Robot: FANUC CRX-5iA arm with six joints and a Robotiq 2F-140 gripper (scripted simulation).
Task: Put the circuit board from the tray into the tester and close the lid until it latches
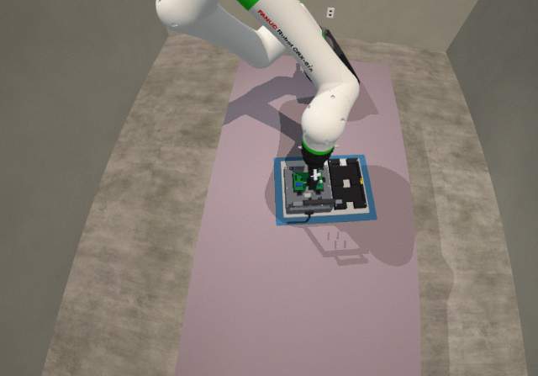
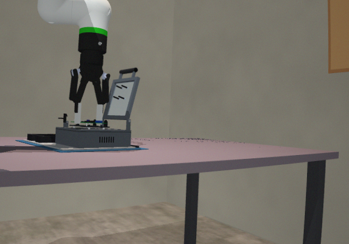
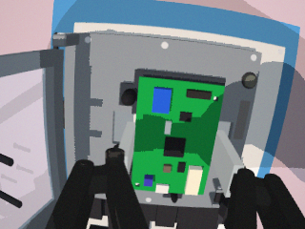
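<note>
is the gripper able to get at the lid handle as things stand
Probably yes, though not this instant: the gripper is shut on the board in the tester. The lid stands open beside it, handle on top, nothing between them. Once it lets go, the way looks free.

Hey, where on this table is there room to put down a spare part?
Room: the long table stretch beyond the tester's hinge side, plus strips flanking the blue mat. Crowded: the mat, filled by tester, tray, raised lid and gripper.
</note>
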